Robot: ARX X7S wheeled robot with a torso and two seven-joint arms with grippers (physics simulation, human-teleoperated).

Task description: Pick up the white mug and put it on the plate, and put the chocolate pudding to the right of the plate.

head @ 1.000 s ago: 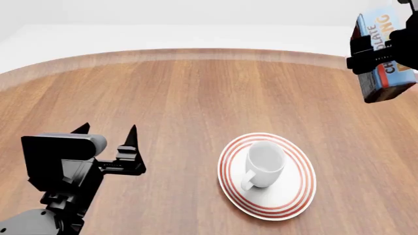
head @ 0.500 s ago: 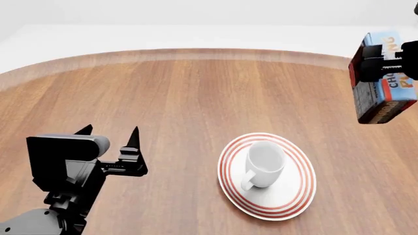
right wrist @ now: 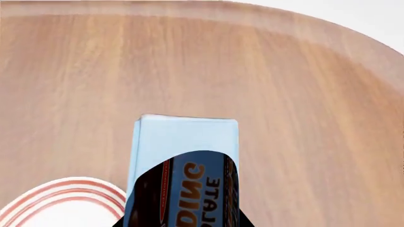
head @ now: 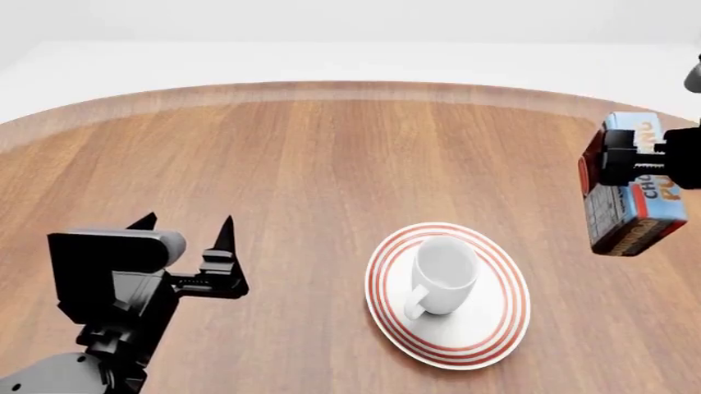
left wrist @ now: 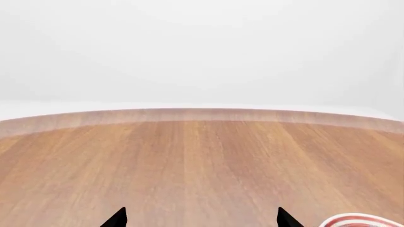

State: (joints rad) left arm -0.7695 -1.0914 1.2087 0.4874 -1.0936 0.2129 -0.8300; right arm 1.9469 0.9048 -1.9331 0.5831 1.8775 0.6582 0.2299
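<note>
Currently the right claw is pinched on the pudding, gripping it near its light blue top at the right edge of the head view. Carton hangs above the tabletop, tilted a little, brown lower end down. It sits to the right of the plate and farther back, clearly apart from it. Whether the carton's lower end touches the wood cannot be told from the head view. Right wrist view: carton runs away from the camera, blue end face far, orange lettering on the dark side near; the wood shows beyond it and a slice of the plate rim lies beside it.

Left claw spread wide, nothing between its two black fingers, which point up and away over bare wood. It holds at the left of the head view, well apart from the plate. Left wrist view: only two fingertips show, wide apart, with the tabletop stretching ahead and a bit of red-ringed plate rim in the corner.

Mug stands upright on the plate, roughly central, mouth up, handle turned toward the robot and slightly left. Plate lies flat on the wood, red rings visible all round the mug.
</note>
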